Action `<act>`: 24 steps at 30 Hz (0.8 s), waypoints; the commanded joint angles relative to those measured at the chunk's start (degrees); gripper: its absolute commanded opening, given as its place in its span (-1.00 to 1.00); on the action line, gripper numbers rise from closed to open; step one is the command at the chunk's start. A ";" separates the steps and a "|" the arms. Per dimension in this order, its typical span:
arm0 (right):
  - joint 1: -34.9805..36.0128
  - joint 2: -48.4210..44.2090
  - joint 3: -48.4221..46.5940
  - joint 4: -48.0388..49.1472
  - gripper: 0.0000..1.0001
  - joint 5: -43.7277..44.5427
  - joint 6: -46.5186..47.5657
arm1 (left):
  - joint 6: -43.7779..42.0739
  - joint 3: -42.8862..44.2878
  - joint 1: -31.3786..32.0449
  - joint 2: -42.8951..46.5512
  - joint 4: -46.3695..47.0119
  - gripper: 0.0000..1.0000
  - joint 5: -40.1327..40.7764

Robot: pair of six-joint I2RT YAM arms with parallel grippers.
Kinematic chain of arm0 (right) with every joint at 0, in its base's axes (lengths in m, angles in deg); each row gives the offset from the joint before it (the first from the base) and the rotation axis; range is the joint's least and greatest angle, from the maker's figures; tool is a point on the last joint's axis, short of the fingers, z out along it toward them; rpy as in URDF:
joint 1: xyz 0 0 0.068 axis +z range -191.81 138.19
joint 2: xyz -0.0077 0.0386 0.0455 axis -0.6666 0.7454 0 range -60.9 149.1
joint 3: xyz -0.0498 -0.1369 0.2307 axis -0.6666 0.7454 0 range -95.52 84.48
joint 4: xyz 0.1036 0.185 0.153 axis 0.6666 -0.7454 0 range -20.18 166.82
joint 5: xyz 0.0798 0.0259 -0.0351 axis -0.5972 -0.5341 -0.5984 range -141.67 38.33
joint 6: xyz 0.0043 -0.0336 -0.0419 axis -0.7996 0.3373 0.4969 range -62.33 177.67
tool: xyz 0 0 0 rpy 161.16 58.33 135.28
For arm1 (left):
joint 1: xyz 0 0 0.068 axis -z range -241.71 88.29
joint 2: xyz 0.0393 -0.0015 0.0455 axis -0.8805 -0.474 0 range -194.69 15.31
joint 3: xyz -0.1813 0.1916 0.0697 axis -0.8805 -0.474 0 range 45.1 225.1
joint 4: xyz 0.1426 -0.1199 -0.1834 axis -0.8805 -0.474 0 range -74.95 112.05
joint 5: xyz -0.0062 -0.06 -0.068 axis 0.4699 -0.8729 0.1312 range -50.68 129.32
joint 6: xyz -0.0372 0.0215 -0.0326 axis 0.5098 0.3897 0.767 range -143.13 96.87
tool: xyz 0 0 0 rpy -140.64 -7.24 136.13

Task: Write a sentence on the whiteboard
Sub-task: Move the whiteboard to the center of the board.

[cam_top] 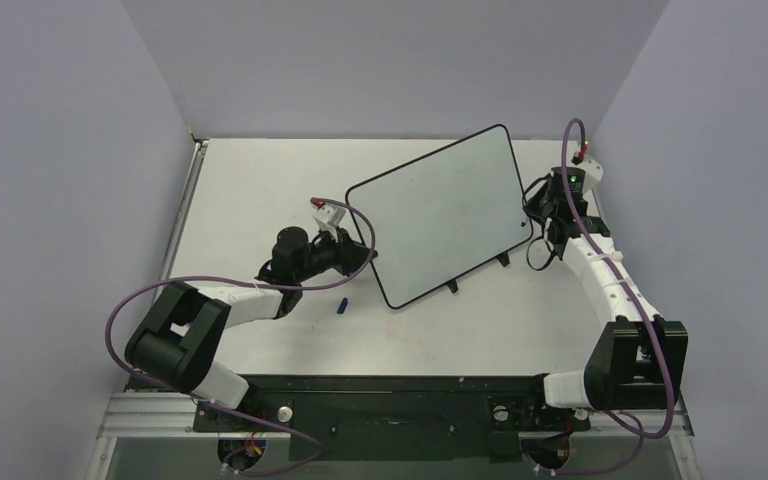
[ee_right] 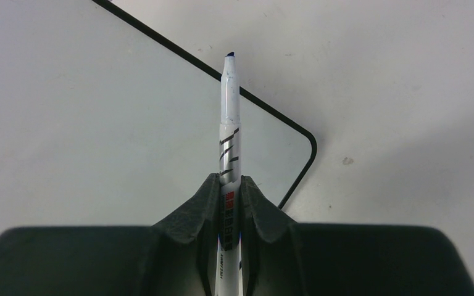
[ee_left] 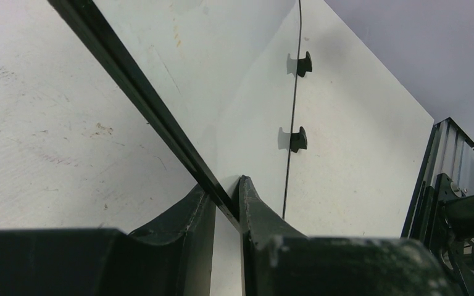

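Note:
The whiteboard (cam_top: 440, 210) lies tilted in the middle of the table, its face blank; no blue sentence shows on it. Its two black feet (cam_top: 452, 286) are on the near edge. My left gripper (cam_top: 368, 252) is shut on the board's left black frame, which runs between the jaws in the left wrist view (ee_left: 225, 197). My right gripper (cam_top: 548, 216) is at the board's right edge, shut on a white marker (ee_right: 229, 123). The marker's dark tip points over the frame near a rounded corner of the board (ee_right: 99, 111).
A small blue cap (cam_top: 341, 306) lies on the table just in front of my left gripper. Grey walls close the table on three sides. A metal rail (cam_top: 185, 200) runs along the table's left edge.

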 commanded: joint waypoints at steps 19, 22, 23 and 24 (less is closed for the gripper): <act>-0.23 -3.49 0.26 0.02 -1.00 -0.53 0.58 | -8.22 0.77 -0.30 -0.34 -0.73 -0.46 3.41; -0.23 -3.58 0.39 0.04 -1.00 -0.57 0.59 | -8.28 0.56 -0.35 -0.20 -0.63 -0.44 3.68; -0.23 -3.64 0.41 0.02 -1.00 -0.48 0.66 | -8.27 0.52 -0.35 -0.05 -0.62 -0.43 3.78; -0.23 -3.66 0.42 0.02 -1.00 -0.42 0.71 | -8.28 0.45 -0.35 0.00 -0.61 -0.43 3.81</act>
